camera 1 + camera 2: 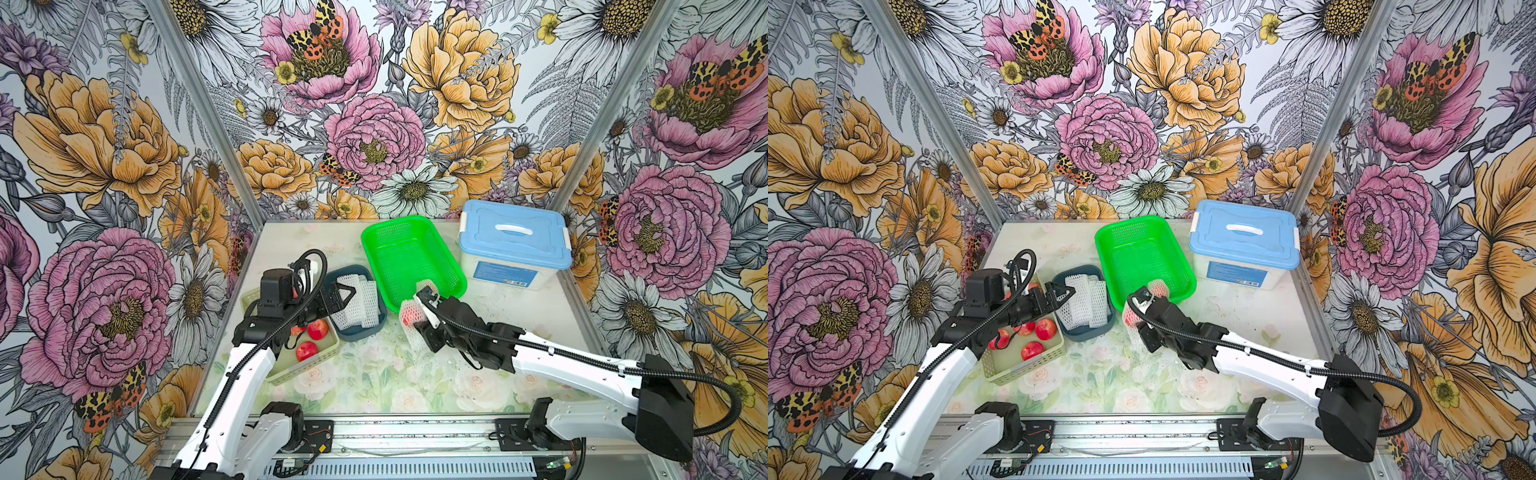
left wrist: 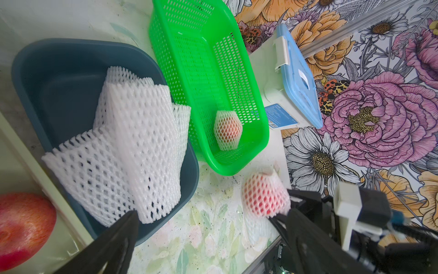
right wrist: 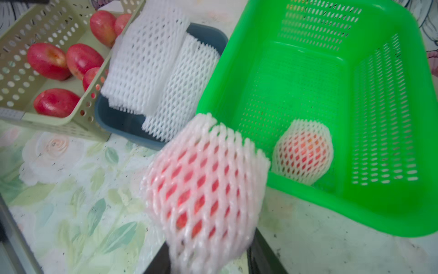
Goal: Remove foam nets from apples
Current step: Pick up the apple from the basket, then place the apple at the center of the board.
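Note:
My right gripper (image 3: 211,256) is shut on an apple still wrapped in its white foam net (image 3: 203,185), held well above the table by the front corner of the green basket (image 1: 411,224). A second netted apple (image 3: 303,151) lies inside that basket. My left gripper (image 2: 213,225) is open and holds nothing; in a top view it (image 1: 347,297) hovers over the dark blue bin (image 1: 357,334), which holds several loose foam nets (image 2: 132,142). Several bare red apples (image 1: 1045,328) sit in the beige basket (image 1: 1021,368) under my left arm.
A white box with a blue lid (image 1: 513,232) stands at the back right, beside the green basket. Flowered walls close in the table on three sides. A metal rail (image 1: 374,436) with both arm bases runs along the front edge.

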